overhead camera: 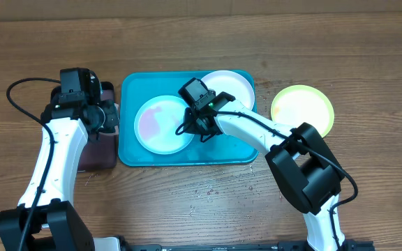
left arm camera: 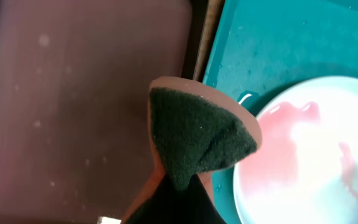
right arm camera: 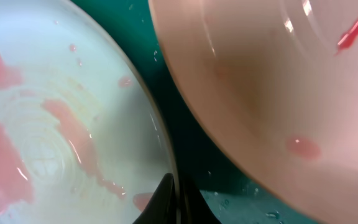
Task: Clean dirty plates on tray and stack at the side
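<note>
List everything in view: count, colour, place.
tray: 1, teal, table centre
light blue plate: 1, red-smeared, tray's left part
white plate: 1, red-smeared, tray's far right corner
yellow-green plate: 1, on table, right of tray
small tray: 1, black rim, pinkish inside, left of teal tray
sponge: 1, dark green pad, in left gripper
table: 1, brown wood
left gripper: shut on sponge
right gripper: shut, at light blue plate's rim

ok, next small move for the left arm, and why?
Probably slide the left gripper right until its sponge is over the light blue plate. The sponge hangs above the left rim of the teal tray, the plate shows red smears, and the shut right gripper sits at its rim.
</note>
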Controlling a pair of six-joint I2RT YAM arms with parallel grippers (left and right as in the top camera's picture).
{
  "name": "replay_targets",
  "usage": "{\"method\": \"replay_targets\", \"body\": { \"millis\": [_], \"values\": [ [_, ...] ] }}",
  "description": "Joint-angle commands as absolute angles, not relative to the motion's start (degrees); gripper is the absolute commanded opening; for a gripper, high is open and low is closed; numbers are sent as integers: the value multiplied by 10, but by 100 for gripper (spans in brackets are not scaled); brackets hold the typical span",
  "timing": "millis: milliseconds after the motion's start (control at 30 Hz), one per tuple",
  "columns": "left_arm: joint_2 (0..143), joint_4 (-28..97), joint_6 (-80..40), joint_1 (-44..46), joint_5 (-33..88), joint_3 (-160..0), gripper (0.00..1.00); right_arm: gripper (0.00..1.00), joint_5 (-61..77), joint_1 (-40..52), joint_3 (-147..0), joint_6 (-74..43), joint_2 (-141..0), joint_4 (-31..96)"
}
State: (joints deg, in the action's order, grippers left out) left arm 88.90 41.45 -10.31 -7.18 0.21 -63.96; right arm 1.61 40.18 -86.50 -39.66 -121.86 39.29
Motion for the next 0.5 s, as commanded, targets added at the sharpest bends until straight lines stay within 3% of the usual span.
{"method": "replay_targets", "body": {
  "millis": [0, 367, 467],
  "values": [
    [911, 402, -72, -71, -2, -630, 4, 4, -24, 405, -883, -336, -1174, 402],
    [997, 377, -62, -72, -8, -630, 4, 4, -217, 415, -883, -219, -1081, 415],
    [1016, 370, -62, -72, -8, -630, 4, 4, -325, 440, -883, -186, -1078, 415]
  ]
}}
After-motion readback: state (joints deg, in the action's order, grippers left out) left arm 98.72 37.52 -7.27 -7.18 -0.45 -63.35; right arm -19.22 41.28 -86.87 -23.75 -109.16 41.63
